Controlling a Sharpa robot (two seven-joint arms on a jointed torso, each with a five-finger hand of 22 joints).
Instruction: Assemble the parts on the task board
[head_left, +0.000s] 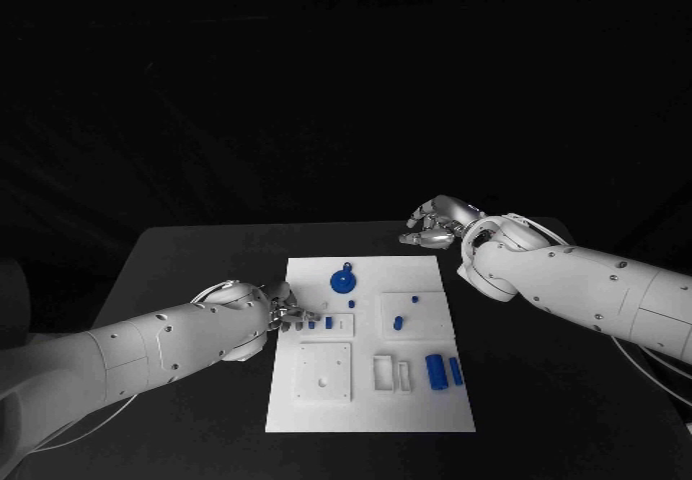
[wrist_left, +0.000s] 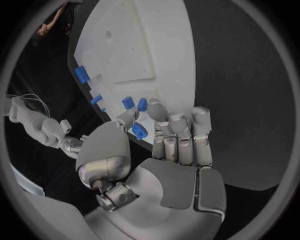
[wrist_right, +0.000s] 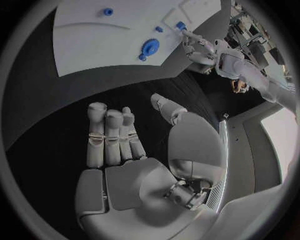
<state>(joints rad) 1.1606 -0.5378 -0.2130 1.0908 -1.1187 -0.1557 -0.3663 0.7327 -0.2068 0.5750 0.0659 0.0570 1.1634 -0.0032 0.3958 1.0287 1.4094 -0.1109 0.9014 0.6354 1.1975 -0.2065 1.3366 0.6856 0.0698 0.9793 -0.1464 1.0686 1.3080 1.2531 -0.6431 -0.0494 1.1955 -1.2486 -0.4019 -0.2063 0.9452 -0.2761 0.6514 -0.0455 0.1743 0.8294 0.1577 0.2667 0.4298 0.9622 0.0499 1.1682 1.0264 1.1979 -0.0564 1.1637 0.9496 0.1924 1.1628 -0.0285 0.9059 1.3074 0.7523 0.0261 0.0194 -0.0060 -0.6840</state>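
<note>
We judge picking underway: left hand (head_left: 274, 312) fingers (wrist_left: 178, 122) are apart beside a blue part (wrist_left: 139, 131) at the task board (head_left: 433, 415) nine-o'clock edge; next, move to the round blue part. Right hand (head_left: 440, 222) fingers apart, empty.

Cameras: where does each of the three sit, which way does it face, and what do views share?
Head view: on the robot's head, looking down at the task board on the black table; both white arms enter, left hand at the board's left edge, right hand past its far right corner.
Left wrist view: behind the left hand, facing the board; fingers rest among small blue parts.
Right wrist view: behind the right hand, facing the board across bare table.
Shared: the round blue part appears in head and right wrist views.
</note>
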